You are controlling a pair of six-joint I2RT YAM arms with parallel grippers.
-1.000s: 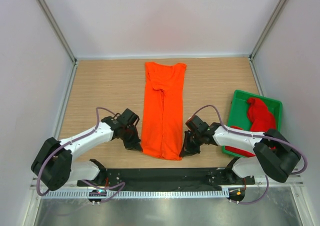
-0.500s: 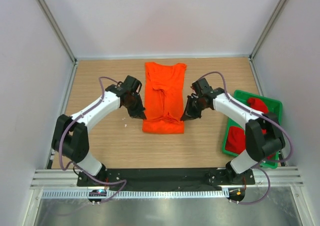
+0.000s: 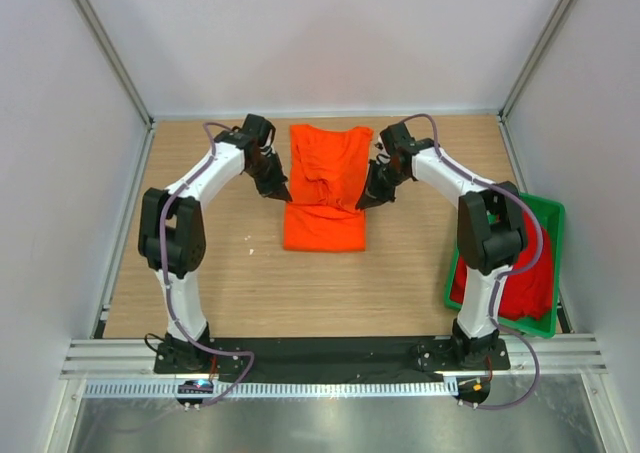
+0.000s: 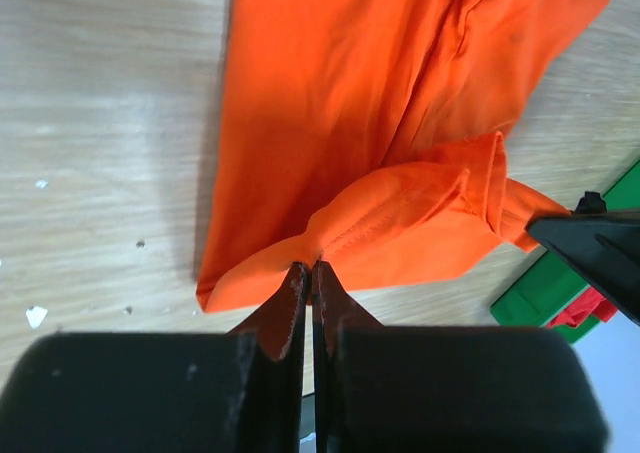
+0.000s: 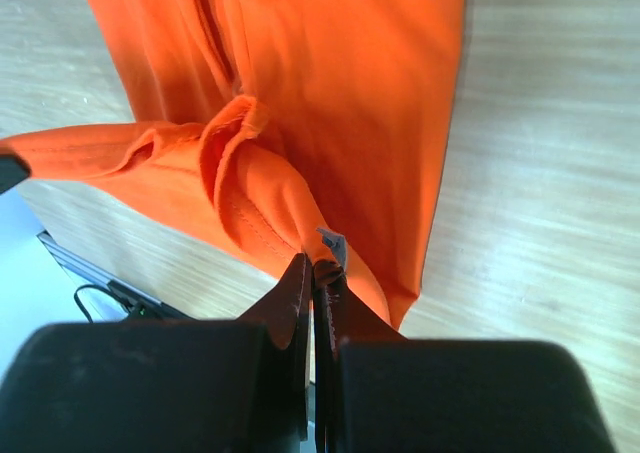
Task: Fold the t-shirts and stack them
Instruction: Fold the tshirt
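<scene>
The orange t-shirt [image 3: 324, 188] lies on the wooden table, its near end lifted and folded back over the far part. My left gripper [image 3: 283, 195] is shut on the hem's left corner; in the left wrist view [image 4: 311, 269] the fabric [image 4: 350, 123] is pinched between the tips. My right gripper [image 3: 364, 201] is shut on the hem's right corner, seen in the right wrist view [image 5: 313, 265] with the orange cloth [image 5: 340, 93] and a small label. The red t-shirt [image 3: 520, 278] lies crumpled in the green tray [image 3: 505, 195] at the right.
White walls enclose the table on three sides. The green tray stands at the right edge beside the right arm. A black base strip [image 3: 330, 353] runs along the near edge. Small white specks [image 4: 36, 315] lie on the wood.
Both grippers have carried the shirt's near hem away from the bases toward the far end, folding the shirt over itself. The arms now reach far out.
</scene>
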